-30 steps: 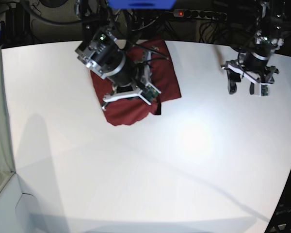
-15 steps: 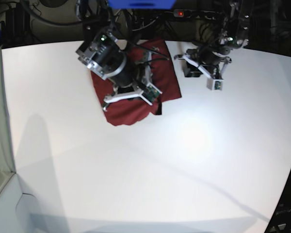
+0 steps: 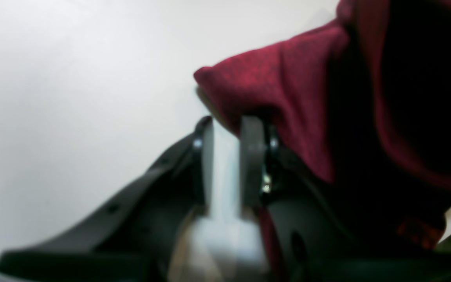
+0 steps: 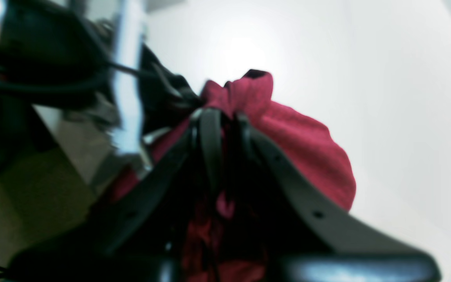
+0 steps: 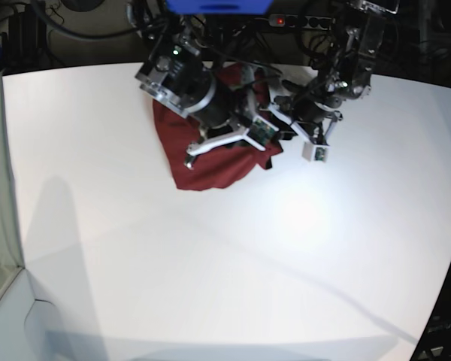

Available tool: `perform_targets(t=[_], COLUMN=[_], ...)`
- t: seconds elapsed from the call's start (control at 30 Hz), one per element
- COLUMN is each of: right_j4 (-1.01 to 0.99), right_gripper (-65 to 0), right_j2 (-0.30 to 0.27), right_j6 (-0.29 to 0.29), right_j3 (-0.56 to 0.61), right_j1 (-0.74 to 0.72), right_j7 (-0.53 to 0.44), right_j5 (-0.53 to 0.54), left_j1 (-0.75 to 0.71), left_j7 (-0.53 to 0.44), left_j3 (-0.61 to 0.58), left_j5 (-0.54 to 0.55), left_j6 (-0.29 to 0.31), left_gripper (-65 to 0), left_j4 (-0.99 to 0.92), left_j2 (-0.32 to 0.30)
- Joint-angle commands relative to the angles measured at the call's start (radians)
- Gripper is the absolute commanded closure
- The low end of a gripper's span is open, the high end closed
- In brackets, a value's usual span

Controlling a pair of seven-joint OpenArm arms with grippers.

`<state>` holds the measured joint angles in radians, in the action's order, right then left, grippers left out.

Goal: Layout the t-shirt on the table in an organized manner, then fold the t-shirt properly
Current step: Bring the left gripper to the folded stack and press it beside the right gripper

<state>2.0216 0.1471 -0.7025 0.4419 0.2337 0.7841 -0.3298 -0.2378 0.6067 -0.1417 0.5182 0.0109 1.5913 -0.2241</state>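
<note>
Base view: both hands are meeting at the bunched t-shirt (image 5: pixel 210 162) on the table (image 5: pixel 225 256); right hand (image 4: pixel 225 117) is pinching cloth, left hand (image 3: pixel 225 129) is nearly closed at its right edge.

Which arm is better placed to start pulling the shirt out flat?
Right, probably. The right arm has its jaws pinched on a bunch of the shirt, ready to pull. The left arm has jaws at the shirt's edge, but a gap shows between them, so its grip is unclear.
</note>
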Motion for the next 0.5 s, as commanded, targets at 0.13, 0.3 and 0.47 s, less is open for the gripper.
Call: perform_targets(t=[0.13,0.3,0.47], right_j4=[0.001,-0.014,-0.020], right_gripper=[0.0,0.0,0.0], right_j2=[0.010,0.010,-0.007], right_j6=[0.004,0.004,0.004], right_j3=[0.064,0.074,0.081], right_j1=[-0.012,-0.027,-0.026], right_j7=[0.041,0.047,0.048], right_j5=[0.018,0.013,0.014], left_j1=[-0.001,-0.011,-0.025], left_j7=[0.029,0.029,0.029], left_j3=[0.047,0.113,0.172], left_j5=[-0.007,-0.007,-0.007], left_j6=[-0.015,-0.009,-0.007], left_gripper=[-12.7,-12.7,-12.8], left_j4=[0.005,0.021,0.051], left_j2=[-0.005,-0.004,-0.005])
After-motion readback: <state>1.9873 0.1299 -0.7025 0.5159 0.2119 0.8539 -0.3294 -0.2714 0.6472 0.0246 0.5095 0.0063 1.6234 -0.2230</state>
